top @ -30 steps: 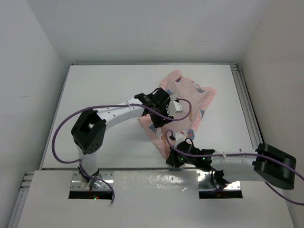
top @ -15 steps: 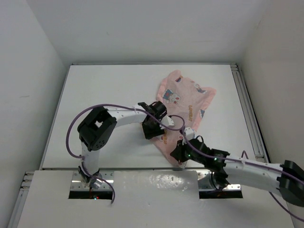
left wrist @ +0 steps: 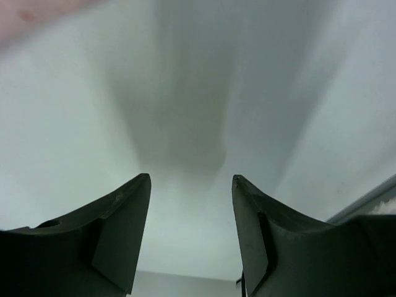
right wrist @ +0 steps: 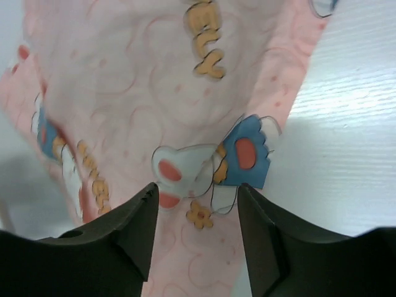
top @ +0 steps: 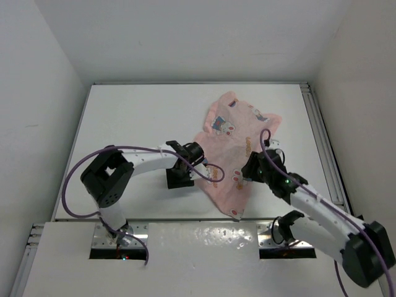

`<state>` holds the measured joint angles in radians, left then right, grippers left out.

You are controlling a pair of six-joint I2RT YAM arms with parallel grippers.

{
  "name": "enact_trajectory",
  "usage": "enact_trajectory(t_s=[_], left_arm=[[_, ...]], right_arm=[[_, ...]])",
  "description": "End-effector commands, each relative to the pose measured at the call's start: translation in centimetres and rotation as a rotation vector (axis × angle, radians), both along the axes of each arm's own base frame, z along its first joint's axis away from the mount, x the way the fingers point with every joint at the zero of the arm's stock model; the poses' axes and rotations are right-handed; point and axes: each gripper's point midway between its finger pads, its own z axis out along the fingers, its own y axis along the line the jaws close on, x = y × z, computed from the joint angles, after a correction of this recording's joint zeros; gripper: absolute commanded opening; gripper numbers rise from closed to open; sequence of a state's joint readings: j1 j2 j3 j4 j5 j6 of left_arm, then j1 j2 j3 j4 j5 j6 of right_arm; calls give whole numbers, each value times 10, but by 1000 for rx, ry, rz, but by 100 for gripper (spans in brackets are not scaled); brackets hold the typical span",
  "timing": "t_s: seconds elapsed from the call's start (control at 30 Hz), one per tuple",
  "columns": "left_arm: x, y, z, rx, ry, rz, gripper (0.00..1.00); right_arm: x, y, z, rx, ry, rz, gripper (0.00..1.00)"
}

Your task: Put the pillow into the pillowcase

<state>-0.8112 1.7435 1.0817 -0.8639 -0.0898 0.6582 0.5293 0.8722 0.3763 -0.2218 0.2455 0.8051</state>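
The pink pillowcase (top: 232, 145) with cartoon prints lies spread on the white table, right of centre. No pillow shows in any view. My right gripper (top: 249, 168) hovers over the pillowcase's right part. In the right wrist view it (right wrist: 198, 189) is open, with the printed cloth (right wrist: 124, 74) below and nothing between the fingers. My left gripper (top: 178, 179) is just off the pillowcase's left edge, over bare table. The left wrist view shows it (left wrist: 192, 179) open and empty, with a pink sliver of pillowcase (left wrist: 25, 12) in the top left corner.
A metal rail (top: 322, 136) runs along the table's right side. White walls close in the table on the left, back and right. Purple cables (top: 133, 148) loop above both arms. The pillowcase's near corner (top: 237, 213) reaches close to the table's front edge.
The right gripper opened, let go of the pillowcase's near corner and moved up onto the cloth. The left gripper drew back leftwards off the pillowcase, which now lies flatter.
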Motion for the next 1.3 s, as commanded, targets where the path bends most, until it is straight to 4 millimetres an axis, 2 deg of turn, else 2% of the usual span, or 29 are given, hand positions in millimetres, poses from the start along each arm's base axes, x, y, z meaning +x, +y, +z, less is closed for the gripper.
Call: enact_trajectory(t_s=[0.0,0.03,0.07,0.1,0.13,0.17,0.2,0.23,0.27,0.3,0.37,0.4,0.47,0.5,0.53,0.63,0.7,0.77,0.8,0.83,0.87,0.97,1.07,1.13,1.23,1.27], left_arm=[[-11,19,16,44,-4,-28,53],[-15,25,16,58,4,-33,53],[-18,28,19,65,7,-42,53],[-17,32,26,67,-13,-46,53],[-20,37,29,79,-14,-53,53],[-19,39,34,79,-32,-62,53],[-14,41,44,76,-76,-60,53],[-7,36,54,51,-116,-56,54],[0,29,66,14,-158,-44,54],[14,13,86,-54,-215,-31,54],[27,-11,110,-167,-268,19,54],[40,-33,132,-275,-318,32,55],[50,-58,149,-392,-351,57,57],[64,-75,161,-473,-406,66,58],[68,-83,163,-508,-417,82,58],[83,-102,147,-533,-413,107,59],[85,-106,119,-515,-386,118,58],[86,-110,99,-526,-376,120,58],[77,-104,77,-499,-342,126,58],[74,-101,67,-489,-328,125,58],[65,-93,46,-460,-294,129,58],[45,-73,15,-396,-243,144,57],[32,-52,-2,-345,-231,139,56],[29,-42,-4,-314,-247,110,56],[27,-24,-12,-244,-264,84,56],[25,-19,-16,-227,-266,84,56]], right_arm=[[24,-4,8,61,78,-58,56],[26,-5,-1,71,129,-69,61],[34,-11,-1,77,141,-100,63],[44,-10,6,81,135,-106,65],[48,-11,4,71,147,-111,69],[51,-16,-6,47,183,-130,70],[58,-15,-4,40,185,-135,71],[60,-19,-15,19,224,-149,73],[61,-21,-19,5,243,-162,73],[68,-21,-17,5,249,-171,73],[71,-23,-25,1,280,-187,74],[73,-20,-31,3,308,-184,74],[75,-18,-36,9,331,-180,74],[76,-15,-39,19,346,-175,74],[76,-13,-40,23,351,-172,74],[74,-11,-44,26,357,-171,74],[71,-12,-46,26,358,-173,74],[70,-14,-48,24,354,-177,74],[70,-15,-48,27,353,-179,74],[70,-17,-50,27,354,-184,74],[71,-17,-52,31,354,-186,74],[75,-16,-58,42,368,-181,71],[87,-10,-59,58,368,-160,60],[103,-6,-56,65,353,-151,56],[122,0,-53,76,336,-140,55],[133,8,-48,99,334,-115,55]])
